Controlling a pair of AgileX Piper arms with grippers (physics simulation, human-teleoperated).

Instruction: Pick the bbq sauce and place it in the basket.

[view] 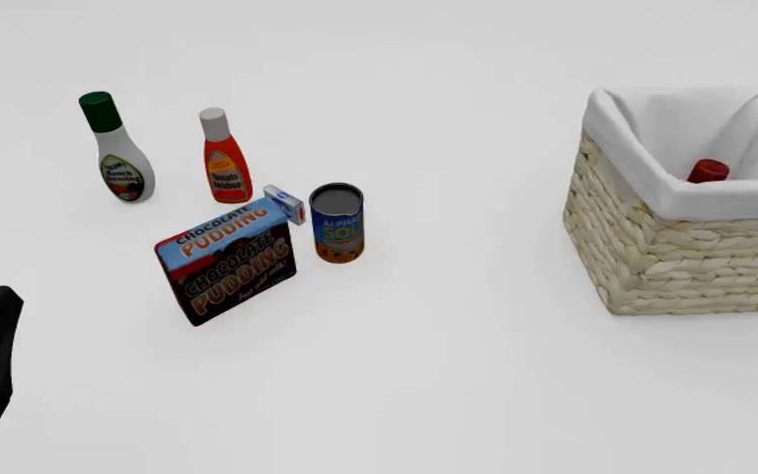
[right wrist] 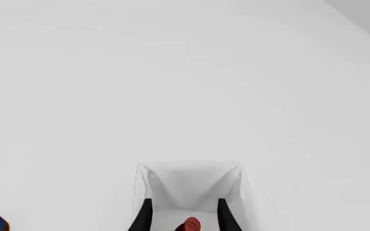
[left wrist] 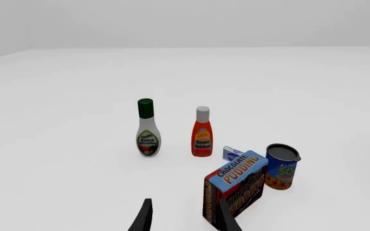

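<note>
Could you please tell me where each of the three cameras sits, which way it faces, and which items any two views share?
Front: fixed above the arms' side, looking forward and down at the groceries and basket; the left arm's dark tip shows.
Left wrist: behind the left tool, facing the chocolate pudding box; its fingers show.
Right wrist: behind the right tool, looking down at the basket; its fingers flank the bbq sauce cap.
Shared: front and left wrist both show the box.

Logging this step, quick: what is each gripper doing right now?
Left gripper: open, jaws apart, holding nothing.
Right gripper: open, jaws apart over the basket; the bbq sauce sits inside, not gripped.
</note>
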